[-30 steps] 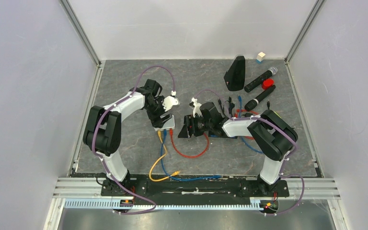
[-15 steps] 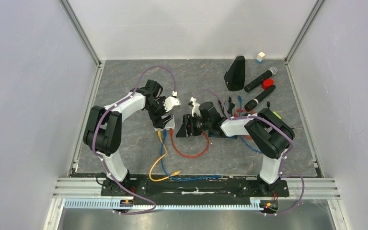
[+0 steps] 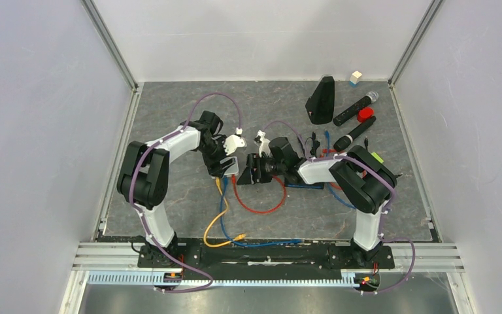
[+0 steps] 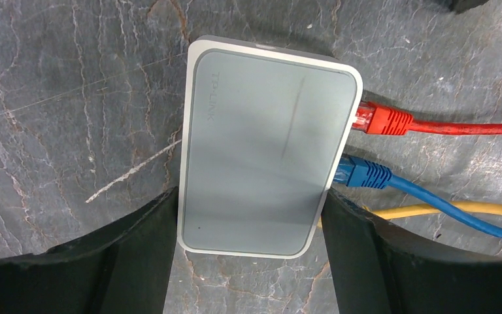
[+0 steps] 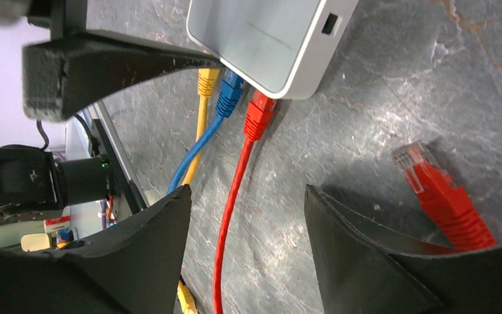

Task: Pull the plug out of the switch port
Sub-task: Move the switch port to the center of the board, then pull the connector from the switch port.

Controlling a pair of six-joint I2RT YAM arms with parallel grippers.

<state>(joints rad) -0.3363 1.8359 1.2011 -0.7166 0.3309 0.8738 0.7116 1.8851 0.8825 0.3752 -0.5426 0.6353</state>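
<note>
The left end effector (image 4: 250,216) is closed on the switch (image 4: 268,150), fingers against both sides, apparently bracing it on the desk (image 4: 72,98). The red plug (image 5: 259,116) sits in its port. The right end effector (image 5: 247,196) hovers partly open and empty — mid-approach, I judge — and must next advance, pinch and pull. Only its wrist view shows a loose connector (image 5: 441,193) nearby.

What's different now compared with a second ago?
The right hand slid left, closer to the flat white network switch. The left hand stayed astride it; the red cable, blue cable and yellow cable remain plugged in.
</note>
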